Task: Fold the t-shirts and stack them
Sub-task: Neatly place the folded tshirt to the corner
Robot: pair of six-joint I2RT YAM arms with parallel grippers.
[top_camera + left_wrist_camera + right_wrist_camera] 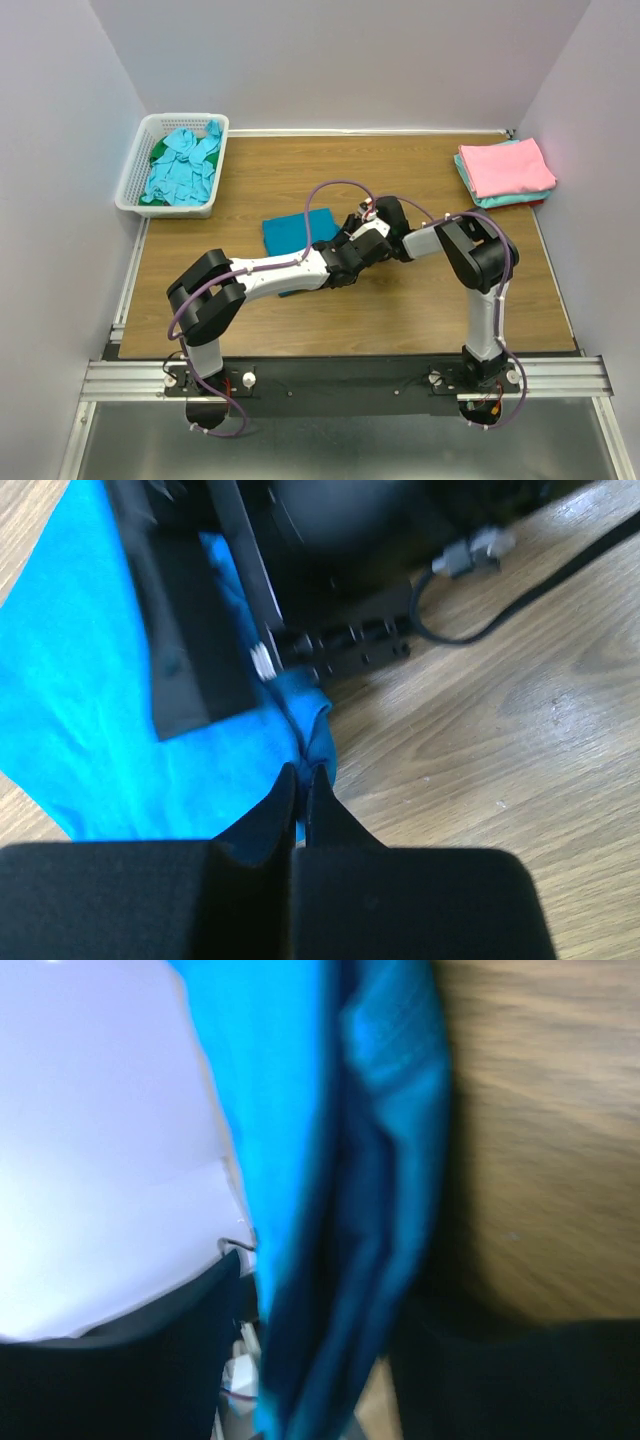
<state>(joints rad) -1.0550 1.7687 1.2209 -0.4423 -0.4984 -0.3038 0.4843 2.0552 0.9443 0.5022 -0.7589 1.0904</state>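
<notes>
One edge matters, right side of blue shirt (288, 232): left gripper (300, 785) pinches fold there, right gripper (320, 1360) jaws spread astride it.

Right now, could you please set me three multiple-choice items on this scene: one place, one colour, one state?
1. Where on the table does the white basket stand?
A. far left corner
B. far right corner
C. near edge, middle

2. What colour is the top t-shirt of the folded stack?
A. green
B. pink
C. black

3. How is the left gripper?
A. wide open
B. shut on a cable
C. shut on the teal-blue t-shirt

1 A: the top view shows it there.
2 B: pink cloth lies uppermost.
3 C: the left wrist view shows blue cloth pinched in it.
</notes>
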